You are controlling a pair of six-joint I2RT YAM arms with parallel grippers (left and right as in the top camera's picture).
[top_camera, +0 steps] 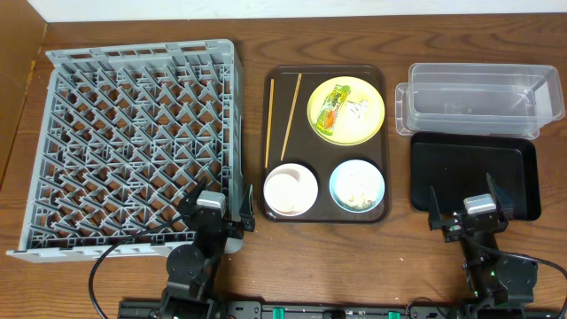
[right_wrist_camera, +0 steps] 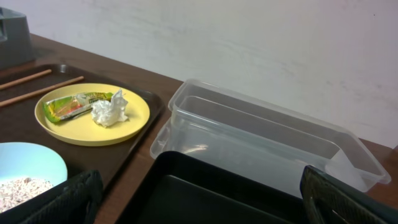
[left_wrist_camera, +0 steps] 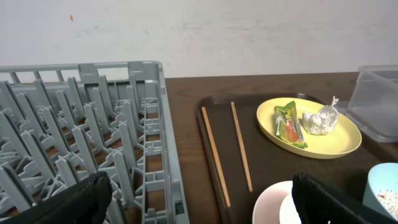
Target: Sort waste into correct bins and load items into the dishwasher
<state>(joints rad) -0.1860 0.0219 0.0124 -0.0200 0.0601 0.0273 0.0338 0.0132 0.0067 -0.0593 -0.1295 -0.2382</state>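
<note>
The yellow plate (top_camera: pixel 345 110) holds the green-yellow snack wrapper (top_camera: pixel 330 113) and crumpled white tissue (top_camera: pixel 358 108), seen also in the right wrist view as wrapper (right_wrist_camera: pixel 73 106) and tissue (right_wrist_camera: pixel 110 110). Two chopsticks (top_camera: pixel 281 117) lie left of the plate. The white cup sits in the white bowl (top_camera: pixel 290 190). The light-blue bowl (top_camera: pixel 357 185) holds rice scraps. The grey dish rack (top_camera: pixel 133 142) is at left. The clear tub (top_camera: pixel 478 97) and black tray (top_camera: pixel 475 174) are at right. My left gripper (top_camera: pixel 215 213) and right gripper (top_camera: pixel 469 213) are open and empty at the front edge.
The dishes all sit on a dark brown serving tray (top_camera: pixel 384 142) in the middle of the wooden table. The rack's right side wall lies between my left fingers. A white wall stands behind the table.
</note>
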